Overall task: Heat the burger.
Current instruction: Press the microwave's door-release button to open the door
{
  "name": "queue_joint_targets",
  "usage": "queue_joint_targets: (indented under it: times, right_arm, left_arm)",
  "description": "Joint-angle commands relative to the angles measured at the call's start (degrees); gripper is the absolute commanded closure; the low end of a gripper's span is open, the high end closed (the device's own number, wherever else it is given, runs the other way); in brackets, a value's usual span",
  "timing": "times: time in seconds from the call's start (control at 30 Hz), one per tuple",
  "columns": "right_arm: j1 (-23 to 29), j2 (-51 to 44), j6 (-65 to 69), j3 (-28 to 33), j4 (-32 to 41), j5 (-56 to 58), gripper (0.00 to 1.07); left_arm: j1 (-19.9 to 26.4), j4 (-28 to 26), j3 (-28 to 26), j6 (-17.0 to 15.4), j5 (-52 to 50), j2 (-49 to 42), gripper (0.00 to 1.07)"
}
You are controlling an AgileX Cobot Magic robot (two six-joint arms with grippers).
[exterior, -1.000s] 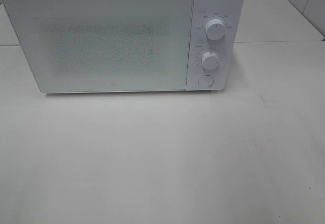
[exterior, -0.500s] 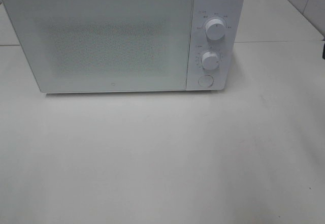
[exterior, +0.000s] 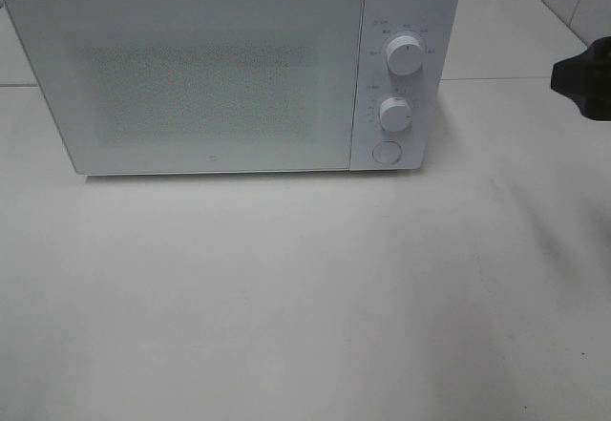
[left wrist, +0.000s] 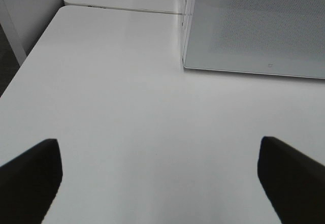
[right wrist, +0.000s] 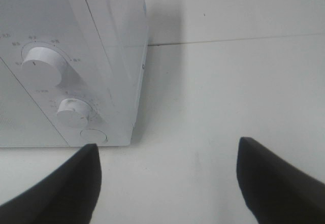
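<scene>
The burger shows in no view. A white microwave [exterior: 210, 77] stands at the back of the table with its door shut. My right gripper [right wrist: 167, 147] is open and holds nothing. It hovers over the table to the right of the microwave's control panel [right wrist: 56, 82], and its dark body [exterior: 584, 82] reaches in from the right edge of the high view. My left gripper [left wrist: 157, 141] is open and holds nothing. It sits over bare table in front of the microwave's left front corner [left wrist: 184, 64].
The panel carries two white knobs [exterior: 405, 56] [exterior: 394, 114] and a round button [exterior: 386, 152]. The white table [exterior: 305, 297] spreads in front of the microwave. A table seam [left wrist: 122, 8] runs behind the left side. A tiled wall [exterior: 582, 1] rises at the back right.
My right gripper has come into the high view from the right edge, moving left toward the microwave. The microwave has not moved.
</scene>
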Motion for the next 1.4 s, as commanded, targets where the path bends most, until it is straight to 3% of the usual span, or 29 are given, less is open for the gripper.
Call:
queue_joint_targets:
  times: [0.03,0.23,0.4,0.6,0.63,0.73,0.9,0.97,1.17,1.23,1.4]
  right_arm:
    - [-0.40,2.06,0.17,1.78,-0.69,-6.70,0.38]
    - [-0.40,6.93,-2.23,7.33,2.29,-22.06,0.38]
    - [-0.29,13.06,-13.12,13.01,13.41,-34.38,0.38]
    - [1.32,15.36,-16.44,15.18,22.57,-37.93,0.38]
    - [3.32,16.33,-19.25,15.76,27.85,-39.36,0.38]
    - [7.10,17.65,-23.26,16.44,32.26,-42.57,0.38]
    - [12.95,19.88,-25.21,16.50,35.81,-46.64,0.38]
    - [18.91,22.86,-25.21,16.39,39.65,-50.19,0.38]
    - [24.81,25.95,-25.21,16.39,45.21,-54.14,0.38]
    - [30.02,29.11,-25.21,16.33,49.68,-56.61,0.38]
    - [33.86,31.51,-25.21,15.13,52.65,-57.12,0.38]
  left_arm:
    - [0.06,-0.29,0.23,-0.11,-0.40,-1.09,0.06]
    - [0.06,-0.29,0.23,-0.11,-0.40,-1.09,0.06]
    - [0.06,-0.29,0.23,-0.11,-0.40,-1.09,0.06]
    - [0.06,-0.29,0.23,-0.11,-0.40,-1.09,0.06]
    - [0.06,-0.29,0.23,-0.11,-0.40,-1.09,0.06]
    - [0.06,-0.29,0.23,-0.11,-0.40,-1.09,0.06]
    - [0.06,-0.29,0.23,-0.11,-0.40,-1.09,0.06]
    - [0.06,-0.29,0.23,-0.11,-0.40,-1.09,0.06]
    - [0.06,-0.29,0.23,-0.11,-0.40,-1.09,0.06]
    - [0.06,-0.29,0.23,-0.11,-0.40,-1.09,0.06]
    - [0.06,-0.29,0.23,-0.11,-0.40,-1.09,0.06]
